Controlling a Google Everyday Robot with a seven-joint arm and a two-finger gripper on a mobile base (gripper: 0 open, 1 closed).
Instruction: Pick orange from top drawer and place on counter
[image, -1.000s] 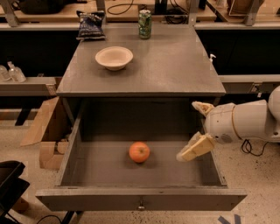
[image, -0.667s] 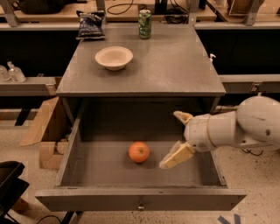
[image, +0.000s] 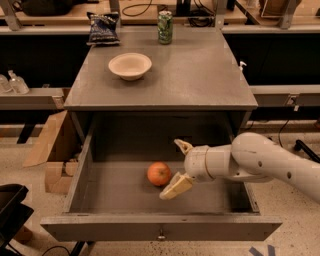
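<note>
Down at the front, the top drawer (image: 125, 227) is pulled wide open. It has 1 small metal knob (image: 161, 235) on its long grey front panel. Inside the drawer lies 1 orange (image: 159, 173), near the middle of the drawer floor. The orange is small and round, orange-red, with a shiny spot on top. It has not moved since the earlier pictures.

Just to the right of the orange is the 1 gripper (image: 179, 166), down inside the drawer. A moment ago it was farther to the right, and now it has slid left, close up to the fruit. Its 2 fingers (image: 176, 186) are spread far apart and hold nothing. The lower finger points at the bottom right side of the orange and is just beside it. The upper finger sticks up and back, away from the fruit. The fat white arm (image: 260, 162) reaches in from the right, over the drawer's side wall.

Farther back and higher up is the counter (image: 200, 75), a flat grey top. It holds 3 things, and all are where they were before. 1 cream bowl (image: 130, 65) sits toward the left. Behind it, 1 green can (image: 165, 27) stands up straight at the back edge. 1 dark snack bag (image: 103, 28) lies at the back left corner.
</note>
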